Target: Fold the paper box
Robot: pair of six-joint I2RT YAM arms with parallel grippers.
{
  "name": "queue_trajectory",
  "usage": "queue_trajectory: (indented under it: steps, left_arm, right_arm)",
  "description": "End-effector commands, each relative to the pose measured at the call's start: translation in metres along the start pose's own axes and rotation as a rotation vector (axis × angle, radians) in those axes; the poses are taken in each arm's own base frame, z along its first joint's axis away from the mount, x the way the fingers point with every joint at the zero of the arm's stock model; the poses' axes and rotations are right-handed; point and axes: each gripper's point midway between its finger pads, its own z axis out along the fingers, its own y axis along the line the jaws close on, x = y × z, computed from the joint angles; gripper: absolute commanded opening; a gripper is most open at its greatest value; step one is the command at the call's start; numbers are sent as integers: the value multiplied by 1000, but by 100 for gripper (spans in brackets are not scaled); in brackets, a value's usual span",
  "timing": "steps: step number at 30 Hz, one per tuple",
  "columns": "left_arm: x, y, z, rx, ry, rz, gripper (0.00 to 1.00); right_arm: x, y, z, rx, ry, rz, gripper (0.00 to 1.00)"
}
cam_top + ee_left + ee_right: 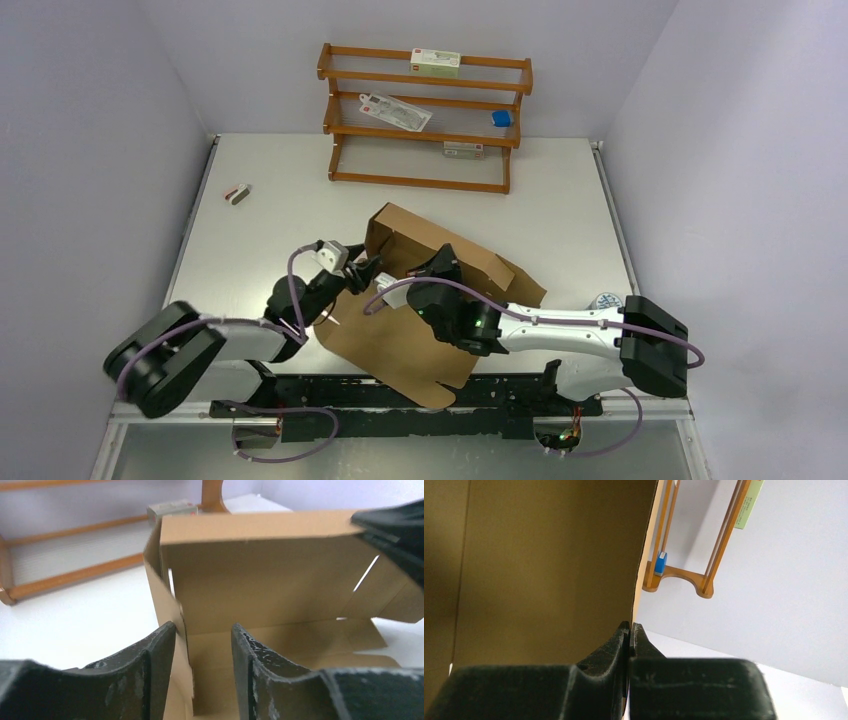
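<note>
- The left arm (235,345) reaches from the lower left toward the frame's centre. The left gripper (202,655) has its jaws spread apart.
- The right arm (570,330) stretches leftward from the lower right. The right gripper (629,632) has its jaws pinched together on an edge of the paper box (549,555).

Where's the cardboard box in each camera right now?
Top external: paper box at centre, toward the near edge.
Left wrist: paper box fills centre and right.
Right wrist: paper box panel fills the left half.
Shared landmark: wooden rack beyond it.
</note>
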Motion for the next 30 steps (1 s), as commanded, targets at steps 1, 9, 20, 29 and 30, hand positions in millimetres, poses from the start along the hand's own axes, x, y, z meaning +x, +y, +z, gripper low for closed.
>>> queue_trajectory:
  steps: [1, 9, 20, 29, 30]
  left_arm:
    - [-27, 1, -2, -14, -44, 33, 51]
    - [-91, 11, -16, -65, -162, 106, 58]
    - [-103, 82, -4, -156, -102, 78, 56]
    - [-56, 102, 16, -65, 57, -25, 55]
    - [-48, 103, 16, -55, 71, -39, 56]
  right_arm:
    - [0, 13, 0, -45, -33, -62, 3]
    - [0, 12, -1, -53, -36, -56, 3]
    - [-4, 13, 0, -71, -47, -48, 3]
    - [-5, 13, 0, -92, -45, -47, 3]
    - [-6, 12, 0, -92, -47, -44, 3]
